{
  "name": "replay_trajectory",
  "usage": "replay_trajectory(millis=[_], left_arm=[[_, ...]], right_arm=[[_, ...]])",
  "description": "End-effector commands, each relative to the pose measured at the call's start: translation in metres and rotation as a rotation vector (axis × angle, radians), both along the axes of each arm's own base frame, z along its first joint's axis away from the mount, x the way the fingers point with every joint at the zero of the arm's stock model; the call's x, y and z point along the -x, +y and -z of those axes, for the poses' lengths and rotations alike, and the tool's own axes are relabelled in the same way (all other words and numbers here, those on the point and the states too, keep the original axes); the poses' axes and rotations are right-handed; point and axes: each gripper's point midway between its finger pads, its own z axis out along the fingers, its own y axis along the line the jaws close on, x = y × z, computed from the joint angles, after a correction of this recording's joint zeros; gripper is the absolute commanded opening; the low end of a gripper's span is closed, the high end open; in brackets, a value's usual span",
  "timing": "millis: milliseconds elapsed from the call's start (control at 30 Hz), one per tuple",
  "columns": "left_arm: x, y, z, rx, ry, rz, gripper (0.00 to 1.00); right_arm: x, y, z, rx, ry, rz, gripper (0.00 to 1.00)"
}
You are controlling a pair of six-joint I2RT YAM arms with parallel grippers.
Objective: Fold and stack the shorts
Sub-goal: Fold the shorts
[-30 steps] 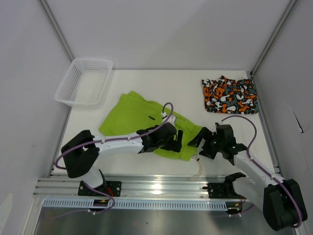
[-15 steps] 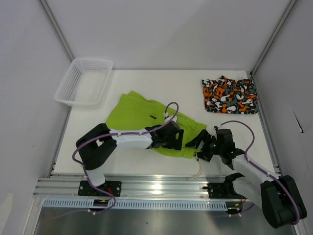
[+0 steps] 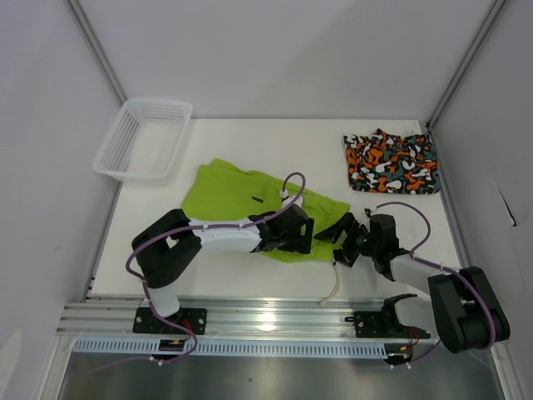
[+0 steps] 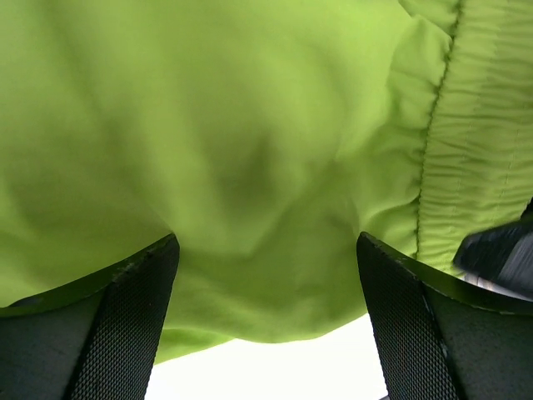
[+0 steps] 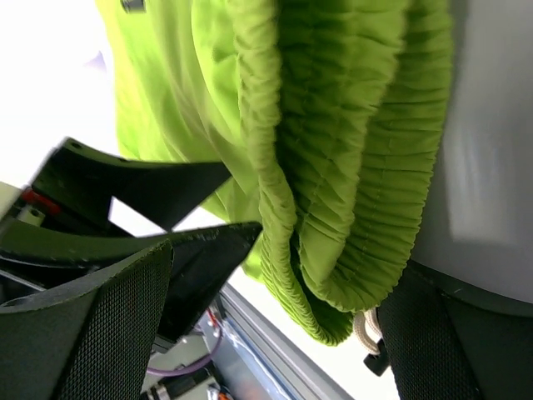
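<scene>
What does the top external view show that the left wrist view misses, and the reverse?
Only top external: the camo shorts in the far right corner and the white basket at far left. Only left wrist: a close look at the left hand, fingers spread apart, and the stitched gathers of the waistband. Both: the lime green shorts.

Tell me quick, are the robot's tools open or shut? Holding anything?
Left tool: open, pushed against the green shorts, nothing gripped.
Right tool: open around the waistband, not clamped.

Green shorts [image 4: 250,125]: running off the frame beyond the left gripper [image 4: 266,250], edges cut off.
Dark shape [image 4: 498,254] right of gripper: blurred, can't tell.
</scene>
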Motion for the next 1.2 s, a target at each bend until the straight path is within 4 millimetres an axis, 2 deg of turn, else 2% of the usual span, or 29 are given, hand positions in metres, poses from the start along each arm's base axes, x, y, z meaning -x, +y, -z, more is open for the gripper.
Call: replay_trajectory(millis=[0,100,400,600,767,967,1000,1033,1133,1167], left_arm=[[0.025,0.021,0.039,-0.094,0.116,0.026,0.89],[0.026,0.019,0.039,-0.101,0.108,0.034,0.89],[0.028,0.016,0.042,-0.138,0.093,0.049,0.89],[0.030,0.009,0.042,-0.144,0.085,0.084,0.89],[0.033,0.004,0.044,-0.153,0.080,0.112,0.89],[0.035,0.001,0.045,-0.158,0.076,0.131,0.89],[0.035,0.001,0.045,-0.162,0.076,0.133,0.89],[0.035,0.002,0.044,-0.168,0.073,0.129,0.89],[0.036,0.003,0.044,-0.170,0.071,0.130,0.89],[0.035,0.004,0.041,-0.166,0.066,0.126,0.89]], right_arm=[[-0.008,-0.018,0.017,0.029,0.001,0.071,1.00],[-0.016,-0.023,0.015,0.030,-0.029,0.074,0.99],[-0.018,-0.039,0.024,0.060,-0.012,0.055,1.00],[-0.020,-0.033,0.033,0.053,0.006,0.008,0.99],[-0.021,-0.019,0.037,0.028,0.019,-0.049,0.99],[-0.027,-0.007,0.029,-0.031,-0.015,-0.076,0.99],[-0.029,-0.007,0.027,-0.041,-0.019,-0.074,0.98],[-0.029,-0.008,0.026,-0.044,-0.022,-0.069,0.89],[-0.034,-0.015,0.021,-0.007,-0.047,-0.048,0.74],[-0.031,-0.021,0.026,0.036,-0.028,-0.039,0.69]])
